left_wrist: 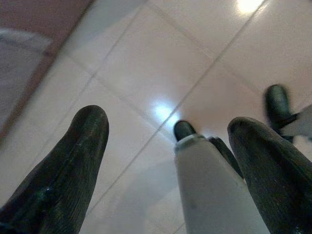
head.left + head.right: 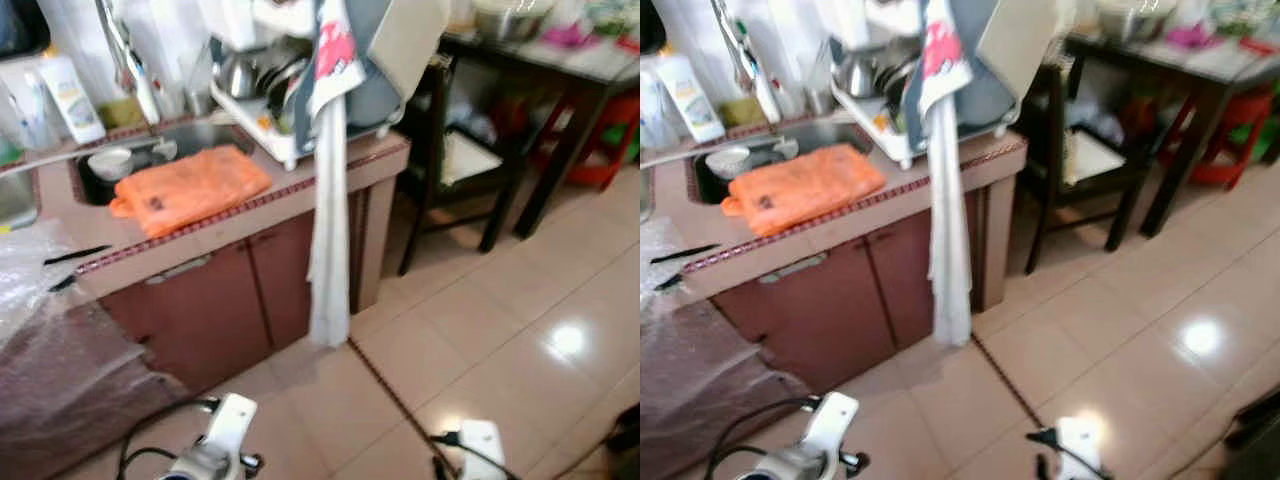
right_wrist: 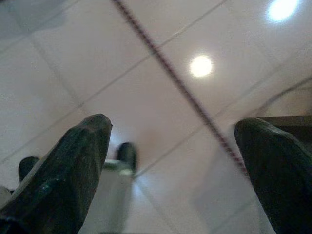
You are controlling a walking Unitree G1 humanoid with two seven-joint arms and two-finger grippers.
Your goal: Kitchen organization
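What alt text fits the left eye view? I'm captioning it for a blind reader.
An orange bag lies on a tiled kitchen counter before the sink, a white towel hanging off the dish rack. Both arms hang low over the tiled floor.

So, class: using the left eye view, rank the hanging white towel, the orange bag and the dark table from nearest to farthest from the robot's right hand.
1. Hanging white towel, draped off the counter corner, above the right hand.
2. Orange bag, on the counter, further left.
3. Dark table, far back right.
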